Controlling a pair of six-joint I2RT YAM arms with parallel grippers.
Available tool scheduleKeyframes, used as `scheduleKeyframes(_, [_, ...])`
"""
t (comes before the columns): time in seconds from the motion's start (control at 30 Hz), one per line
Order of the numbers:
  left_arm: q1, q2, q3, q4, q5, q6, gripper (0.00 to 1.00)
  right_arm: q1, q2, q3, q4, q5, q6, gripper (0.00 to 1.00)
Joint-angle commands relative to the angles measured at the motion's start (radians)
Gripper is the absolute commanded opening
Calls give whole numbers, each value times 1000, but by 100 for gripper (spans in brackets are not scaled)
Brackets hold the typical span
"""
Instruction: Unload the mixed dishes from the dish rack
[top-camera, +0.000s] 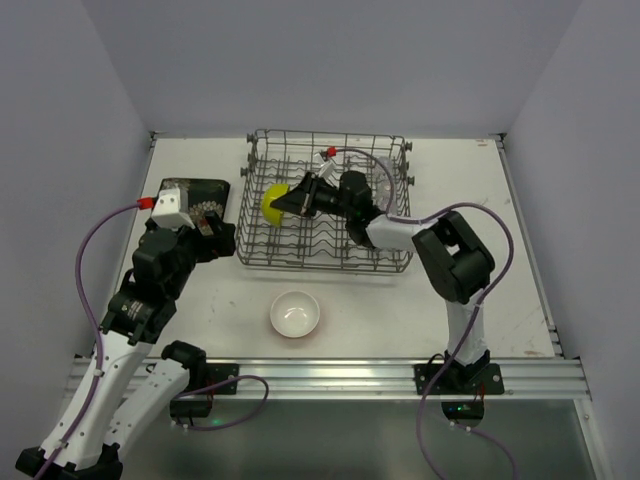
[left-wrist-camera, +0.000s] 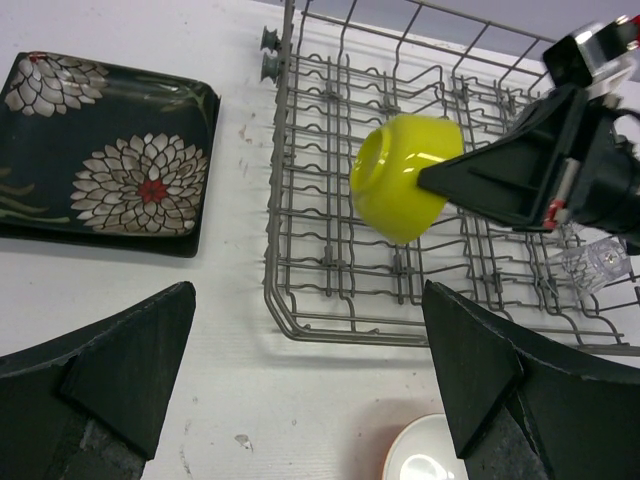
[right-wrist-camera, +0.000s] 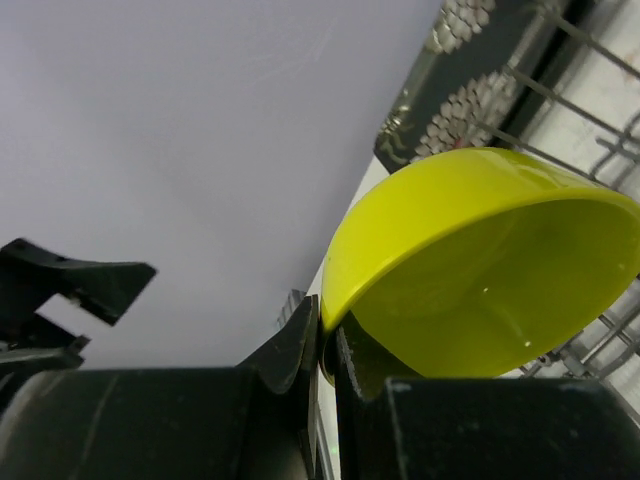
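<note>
Hold the right gripper (top-camera: 291, 200) nearly closed on the rim of the yellow-green bowl (top-camera: 270, 203), one finger inside and one outside, with no slackening; a thin pinch on a smooth edge, so likely to slip if jolted. Lift straight up from over the left part of the dish rack (top-camera: 330, 257) before any sideways travel; clear the top wire and the upright tines first. Carry slowly toward the near side of the table (top-camera: 380, 310); aim for bare surface beside the white bowl (top-camera: 295, 313), already out of the rack and resting near the front edge, without touching it. Turn the mouth upward on the way, since now tipped on its side with the opening facing right. Leave the left gripper (left-wrist-camera: 310, 350) spread wide and holding nothing, left of the rack near the flowered plate (left-wrist-camera: 110, 160); stay out of the carry path. Mind the clear glass (left-wrist-camera: 595, 262) at the rack's right; cannot tell how many more remain.
</note>
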Motion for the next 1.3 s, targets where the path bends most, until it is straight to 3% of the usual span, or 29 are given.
scheduleKeyframes(0.0, [4, -6, -7, 35, 0, 21, 100, -21, -138, -6, 62, -53, -68, 0])
scheduleKeyframes(0.17, [4, 2, 17, 37, 29, -13, 100, -32, -208, -26, 59, -202, -158, 0])
scheduleKeyframes(0.33, [4, 16, 39, 80, 161, -65, 100, -49, -355, -92, -75, -291, -403, 0])
scheduleKeyframes(0.43, [4, 49, 85, 106, 261, -89, 100, -46, -499, -130, -298, -302, -661, 0])
scheduleKeyframes(0.47, [4, 62, 118, 112, 313, -92, 100, -41, -547, -144, -449, -285, -743, 0])
scheduleKeyframes(0.5, [4, 77, 140, 113, 334, -92, 100, -11, -596, -164, -539, -248, -920, 0])
scheduleKeyframes(0.57, [4, 144, 209, 106, 417, -95, 100, 51, -723, -163, -808, -129, -1099, 0])
scheduleKeyframes(0.6, [4, 170, 237, 89, 449, -95, 100, 123, -751, -149, -895, 18, -1229, 0])
scheduleKeyframes(0.73, [-2, 367, 353, 60, 675, -100, 100, 178, -810, -105, -1121, 140, -1299, 0])
scheduleKeyframes(0.83, [-66, 448, 384, 63, 729, -109, 100, 230, -811, -59, -1251, 256, -1304, 0])
scheduleKeyframes(1.0, [-209, 514, 445, 48, 639, -109, 100, 335, -794, -3, -1377, 399, -1301, 0])
scheduleKeyframes(1.17, [-232, 566, 449, -25, 514, -99, 99, 422, -788, 24, -1425, 562, -1293, 0])
scheduleKeyframes(1.27, [-263, 603, 432, -48, 467, -89, 93, 442, -780, 38, -1436, 596, -1292, 0])
